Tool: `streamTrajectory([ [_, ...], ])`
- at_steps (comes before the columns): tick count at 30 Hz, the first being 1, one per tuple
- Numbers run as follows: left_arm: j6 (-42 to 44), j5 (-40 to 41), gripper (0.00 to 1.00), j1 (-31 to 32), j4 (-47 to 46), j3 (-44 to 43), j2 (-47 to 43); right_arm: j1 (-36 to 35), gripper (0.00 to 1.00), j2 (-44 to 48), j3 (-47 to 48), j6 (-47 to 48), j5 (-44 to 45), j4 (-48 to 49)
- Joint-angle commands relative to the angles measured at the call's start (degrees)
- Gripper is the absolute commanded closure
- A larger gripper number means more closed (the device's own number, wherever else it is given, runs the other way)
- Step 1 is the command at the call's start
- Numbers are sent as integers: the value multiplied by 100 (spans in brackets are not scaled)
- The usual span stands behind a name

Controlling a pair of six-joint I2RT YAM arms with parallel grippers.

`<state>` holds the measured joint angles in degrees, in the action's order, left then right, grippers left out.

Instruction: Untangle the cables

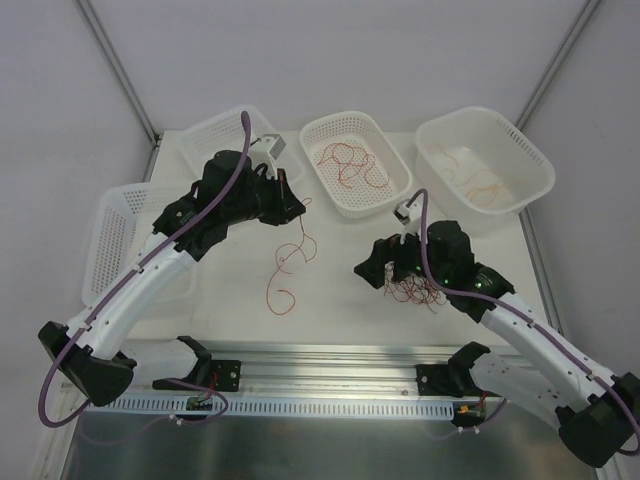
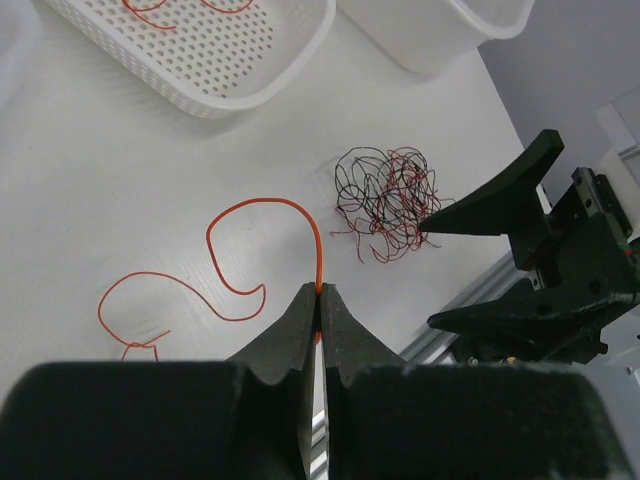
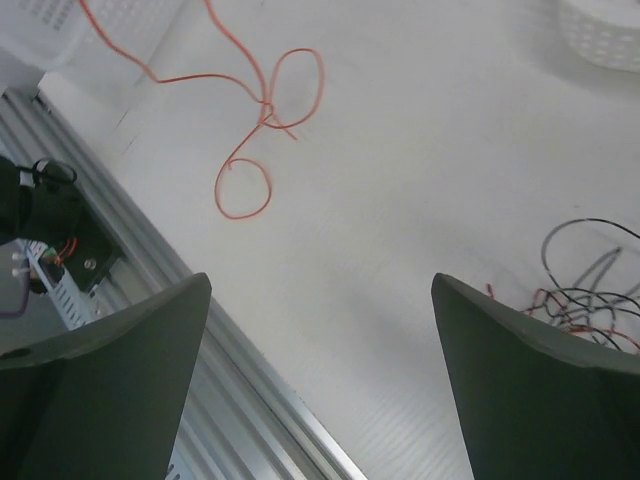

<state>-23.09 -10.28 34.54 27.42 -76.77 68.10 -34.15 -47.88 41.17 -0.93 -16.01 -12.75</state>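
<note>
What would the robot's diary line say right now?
left pincer: shut on orange wire | right pincer: open, beside black-red tangle | tangle: not yet gripped

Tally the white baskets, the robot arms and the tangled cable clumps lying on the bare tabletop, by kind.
White baskets: 4
Robot arms: 2
Tangled cable clump: 1
Total: 7

tangled cables (image 2: pixel 385 205) red/black | loose cable (image 2: pixel 270 200) orange-red | basket (image 2: pixel 230 92) white, perforated | table (image 2: pixel 100 200) white
</note>
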Motion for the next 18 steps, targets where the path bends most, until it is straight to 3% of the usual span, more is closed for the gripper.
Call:
streamTrajectory([
  [1,-222,70,100,140,-290,101,11,-634,3,-353,251,295,-254,976],
  [6,-389,158,100,298,-369,224,72,-1461,3,-915,339,313,528,1749],
  [18,-486,194,100,500,-448,277,20,-2271,3,-1804,971,594,1740,2488],
])
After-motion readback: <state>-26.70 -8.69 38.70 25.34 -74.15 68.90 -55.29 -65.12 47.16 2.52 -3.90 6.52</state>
